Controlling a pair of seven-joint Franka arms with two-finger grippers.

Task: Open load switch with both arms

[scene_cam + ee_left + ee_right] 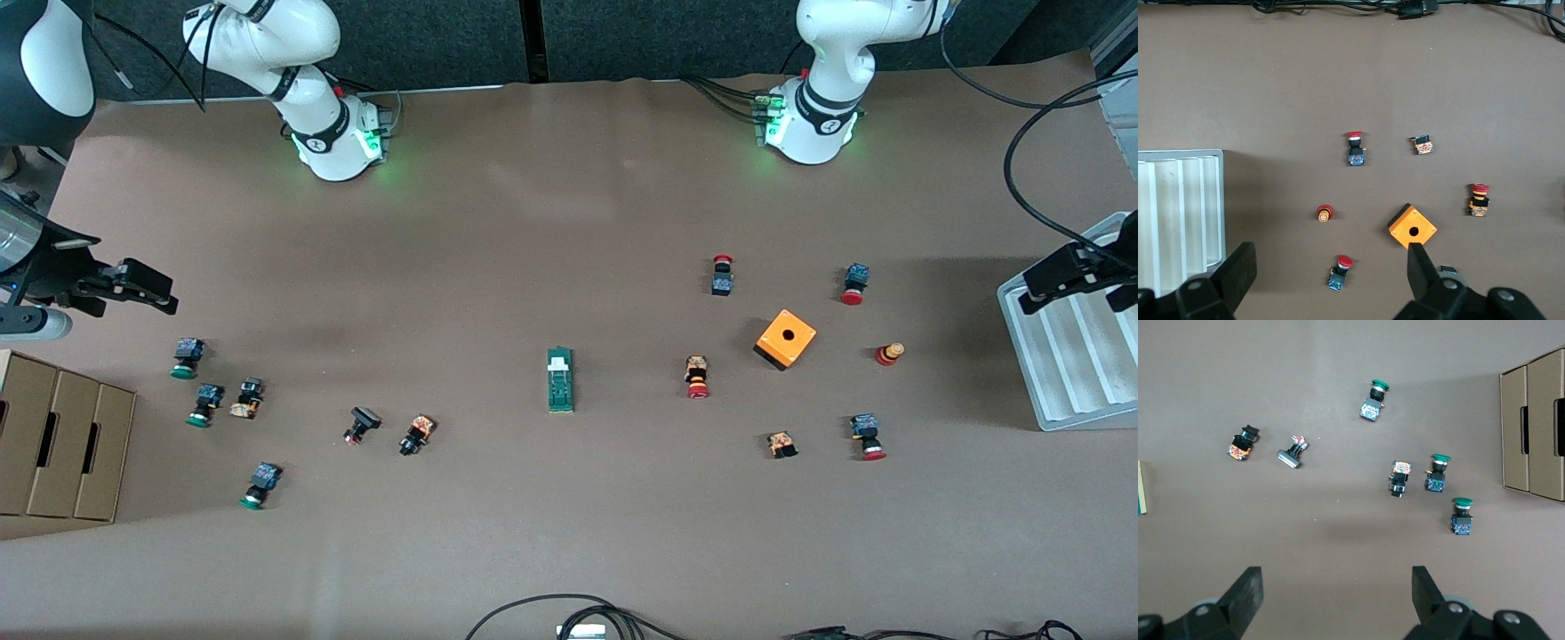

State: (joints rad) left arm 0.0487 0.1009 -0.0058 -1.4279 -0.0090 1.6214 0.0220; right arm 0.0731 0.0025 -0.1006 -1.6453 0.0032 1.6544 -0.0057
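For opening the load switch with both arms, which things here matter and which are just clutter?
Job:
- load switch, mid-table, untouched
- left tool, open, over the white tray
- right tool, open, above the cardboard boxes' end of the table

Lying about:
- orange box
- red-capped buttons
- green-capped buttons
- cardboard boxes

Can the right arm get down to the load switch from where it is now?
Probably yes. The load switch lies alone mid-table; the right gripper hangs open above the green-capped buttons, with nothing standing between them.
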